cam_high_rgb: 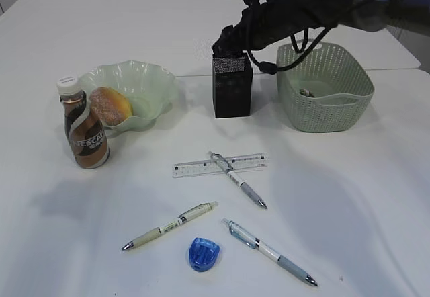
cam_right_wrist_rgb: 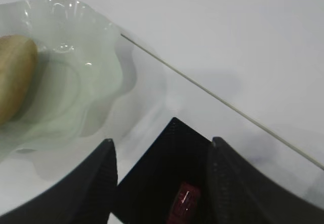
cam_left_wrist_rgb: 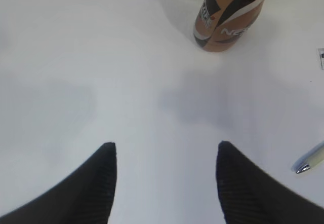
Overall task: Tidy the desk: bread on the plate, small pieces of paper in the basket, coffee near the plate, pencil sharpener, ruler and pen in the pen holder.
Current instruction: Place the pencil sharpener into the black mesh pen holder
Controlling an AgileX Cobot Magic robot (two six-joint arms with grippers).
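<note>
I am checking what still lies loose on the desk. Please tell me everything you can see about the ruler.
The ruler is a short, clear plastic strip with fine black marks along its edge. It lies flat on the white desk, in front of the pen holder, its long side running roughly left to right and rising slightly to the right. A pen with a grey grip lies slantwise across it, near its middle, and rests on top. Neither gripper touches it.

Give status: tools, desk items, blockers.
Both tools open, empty; right tool over pen holder, left tool over bare desk. Bread plated, coffee beside. Three pens, ruler, sharpener still out. No blockers.
</note>
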